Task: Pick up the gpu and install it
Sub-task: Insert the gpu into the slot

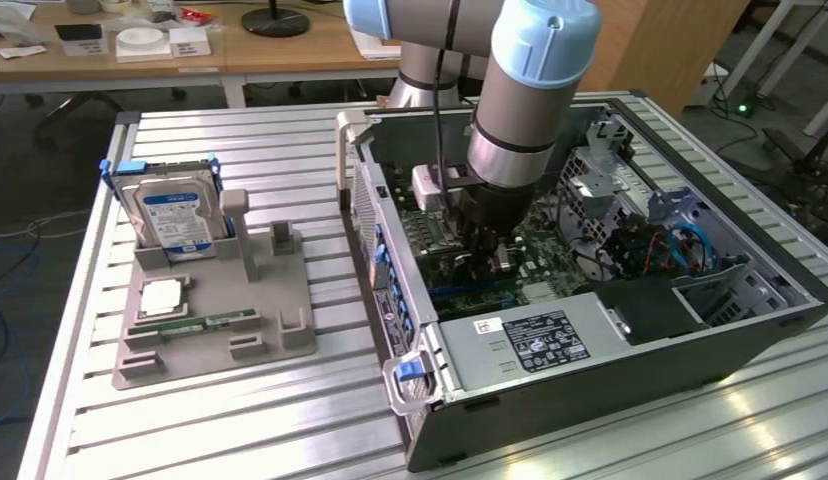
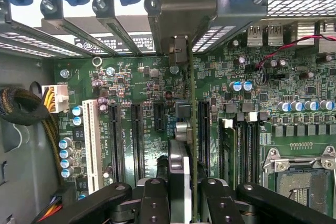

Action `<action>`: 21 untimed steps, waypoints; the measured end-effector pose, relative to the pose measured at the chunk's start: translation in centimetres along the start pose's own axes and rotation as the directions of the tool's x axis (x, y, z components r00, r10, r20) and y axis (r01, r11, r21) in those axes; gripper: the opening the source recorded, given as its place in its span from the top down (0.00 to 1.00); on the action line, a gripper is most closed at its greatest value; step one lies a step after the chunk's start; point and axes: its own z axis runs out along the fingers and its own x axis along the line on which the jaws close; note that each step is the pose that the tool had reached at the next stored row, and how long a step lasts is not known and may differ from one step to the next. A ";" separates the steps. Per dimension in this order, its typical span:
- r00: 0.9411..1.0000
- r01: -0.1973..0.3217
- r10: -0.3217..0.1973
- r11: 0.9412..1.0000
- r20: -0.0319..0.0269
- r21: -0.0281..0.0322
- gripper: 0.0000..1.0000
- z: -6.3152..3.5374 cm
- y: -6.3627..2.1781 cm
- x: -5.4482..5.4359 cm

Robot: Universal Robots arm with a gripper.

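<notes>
while over motherboard [image 2: 142, 85]: one pincer [image 2: 178, 195], one gripped gpu [image 2: 178, 166]

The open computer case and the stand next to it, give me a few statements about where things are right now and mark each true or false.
1. The gripper is down inside the computer case. True.
2. The gripper is shut on the gpu, held edge-on above the motherboard. True.
3. The hard drive lies flat on the motherboard. False: it stands upright in the grey stand, outside the case on the exterior view's left.
4. The green memory stick rests on the grey stand. True.
5. The case has its side panel on. False: the case is open and the motherboard is exposed.
</notes>
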 end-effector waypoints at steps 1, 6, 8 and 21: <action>1.000 0.000 0.000 1.000 0.000 0.000 0.72 0.00 0.00 0.0; 1.000 0.000 0.000 1.000 0.000 0.000 0.72 -0.05 0.00 0.0; 1.000 0.001 -0.001 1.000 0.000 0.000 0.72 -0.13 0.00 0.0; 1.000 0.001 -0.001 1.000 0.000 0.000 0.72 -0.11 0.01 -0.1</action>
